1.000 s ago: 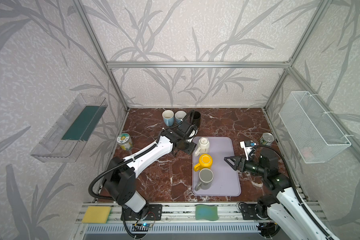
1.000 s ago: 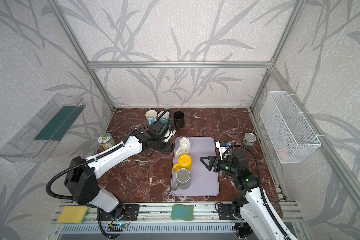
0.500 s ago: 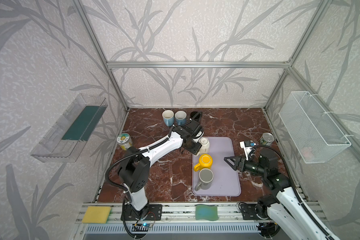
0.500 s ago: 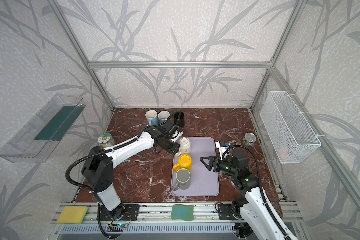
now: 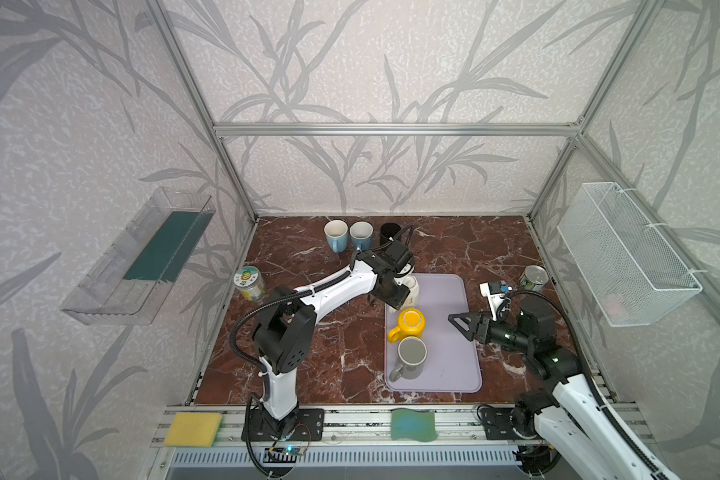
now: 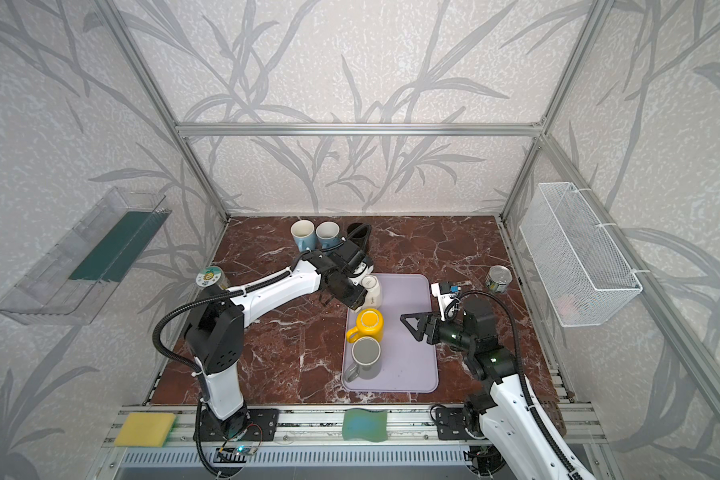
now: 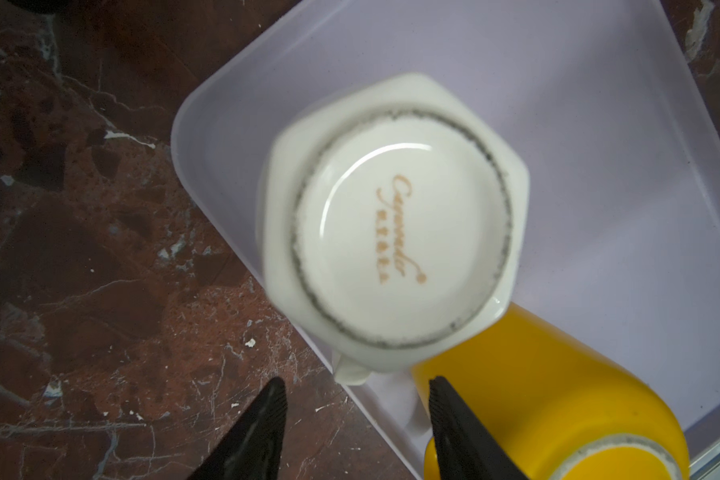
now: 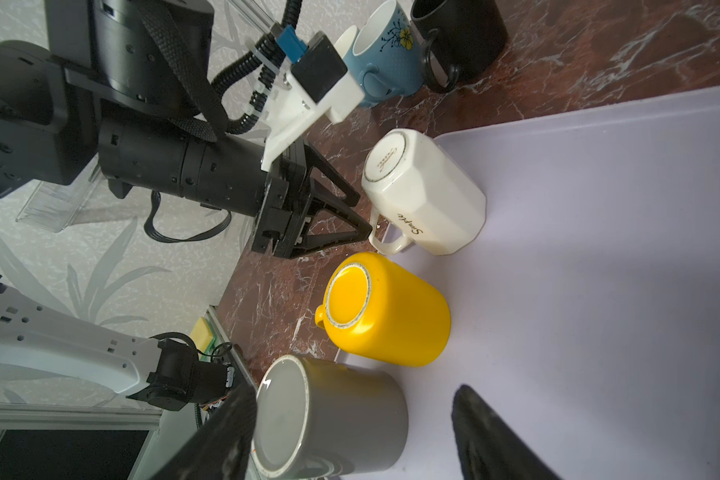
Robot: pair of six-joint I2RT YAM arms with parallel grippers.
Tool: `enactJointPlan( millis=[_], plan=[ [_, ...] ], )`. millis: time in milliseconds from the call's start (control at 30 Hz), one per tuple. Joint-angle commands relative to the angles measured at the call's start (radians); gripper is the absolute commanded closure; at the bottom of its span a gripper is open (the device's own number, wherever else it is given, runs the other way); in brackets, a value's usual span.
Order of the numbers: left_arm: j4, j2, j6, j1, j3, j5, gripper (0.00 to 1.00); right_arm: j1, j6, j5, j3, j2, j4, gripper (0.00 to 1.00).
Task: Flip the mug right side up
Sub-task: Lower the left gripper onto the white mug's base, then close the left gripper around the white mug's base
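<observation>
Upside down in a corner of the lavender tray (image 7: 599, 124), the white faceted mug (image 7: 391, 216) is approached at its handle by the left gripper (image 8: 363, 217), which is part-open and empty. The yellow mug (image 7: 537, 399) just beside it could be clipped by a closing jaw, or the glazed handle lost mid-turn. The right gripper (image 5: 460, 327) is seen open and empty. The mug's mouth is hidden, and contact between the two mugs cannot be judged.

Bright, even light; mug (image 7: 391, 232) looks slightly blurred.
</observation>
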Motion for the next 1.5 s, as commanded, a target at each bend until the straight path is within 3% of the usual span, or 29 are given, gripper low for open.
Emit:
enactJointPlan(
  millis=[0, 800, 1467],
  plan=[
    [-0.028, 0.025, 0.006, -0.009, 0.031, -0.015, 0.43, -0.004, -0.018, 0.002, -0.011, -0.012, -0.003, 0.26],
    [-0.021, 0.068, 0.003, -0.018, 0.076, -0.035, 0.58, -0.004, -0.032, 0.004, 0.002, -0.028, -0.032, 0.26],
    [-0.053, 0.113, 0.021, -0.023, 0.118, -0.052, 0.61, -0.004, -0.040, 0.005, -0.003, -0.033, -0.038, 0.26]
  ],
)
